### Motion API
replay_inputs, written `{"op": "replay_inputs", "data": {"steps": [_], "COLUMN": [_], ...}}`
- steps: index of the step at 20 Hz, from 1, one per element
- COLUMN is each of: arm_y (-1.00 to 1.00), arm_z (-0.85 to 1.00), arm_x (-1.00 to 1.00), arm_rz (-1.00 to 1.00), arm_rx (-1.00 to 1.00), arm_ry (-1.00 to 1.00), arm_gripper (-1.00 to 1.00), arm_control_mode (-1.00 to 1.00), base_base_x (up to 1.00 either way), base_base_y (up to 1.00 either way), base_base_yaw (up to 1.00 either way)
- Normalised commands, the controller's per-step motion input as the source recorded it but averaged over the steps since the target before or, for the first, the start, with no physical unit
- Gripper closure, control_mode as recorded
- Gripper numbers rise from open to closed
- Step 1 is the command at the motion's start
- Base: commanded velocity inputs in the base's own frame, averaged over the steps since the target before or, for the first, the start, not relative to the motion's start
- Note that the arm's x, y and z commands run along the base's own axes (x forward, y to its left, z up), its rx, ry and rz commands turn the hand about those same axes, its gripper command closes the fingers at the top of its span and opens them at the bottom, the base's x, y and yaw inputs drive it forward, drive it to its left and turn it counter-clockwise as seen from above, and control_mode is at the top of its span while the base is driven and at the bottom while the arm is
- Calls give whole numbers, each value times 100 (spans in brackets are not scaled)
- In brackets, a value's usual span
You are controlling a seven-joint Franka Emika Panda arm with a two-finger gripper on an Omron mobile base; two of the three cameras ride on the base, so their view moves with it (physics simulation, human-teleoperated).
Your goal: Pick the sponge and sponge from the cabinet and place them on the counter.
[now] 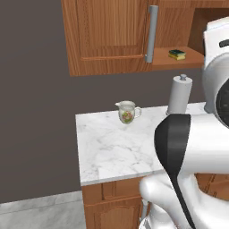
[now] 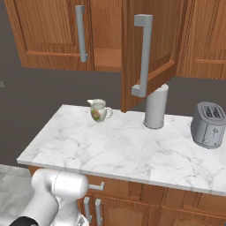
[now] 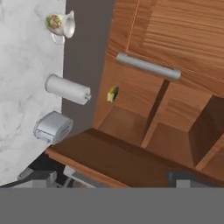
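Sponge (image 1: 177, 54) lying on open cabinet (image 1: 112, 36) shelf: small yellow block, dark green scouring top. No legible writing showing anywhere. Floral jug (image 1: 127, 112) sitting on marble counter (image 1: 112, 147). Gripper (image 3: 109, 179) jaws standing wide, gripping nothing.

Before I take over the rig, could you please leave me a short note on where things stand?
Hand: its tips sit at the bottom of the hand view, open and holding nothing, looking at the cabinet.
Sponge: on the cabinet shelf behind the open door; it also shows on the shelf in the hand view. I can make out one yellow and green stack there; whether it is both sponges I cannot tell.
Counter: carries a floral jug, a paper towel roll and a toaster; no sponge on it.
Done: door open.
Left: pick the sponges and set them on the counter.
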Motion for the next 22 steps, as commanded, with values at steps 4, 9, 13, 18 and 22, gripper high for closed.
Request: {"op": "replay_inputs", "data": {"steps": [4, 9, 13, 18, 22], "arm_y": [0, 0, 0, -10, -19], "arm_z": [-1, 0, 0, -1, -10], "arm_x": [29, 22, 15, 2, 1], "arm_rz": [-24, -26, -17, -4, 0], "arm_rx": [1, 4, 9, 11, 6], "arm_ry": [0, 0, 0, -4, -9], "arm_gripper": [-100, -100, -100, -100, -100], "arm_control_mode": [-100, -100, -100, -100, -100], "base_base_x": [0, 0, 0, 0, 0], "base_base_y": [0, 0, 0, 0, 0], "base_base_yaw": [0, 0, 0, 0, 0]}}
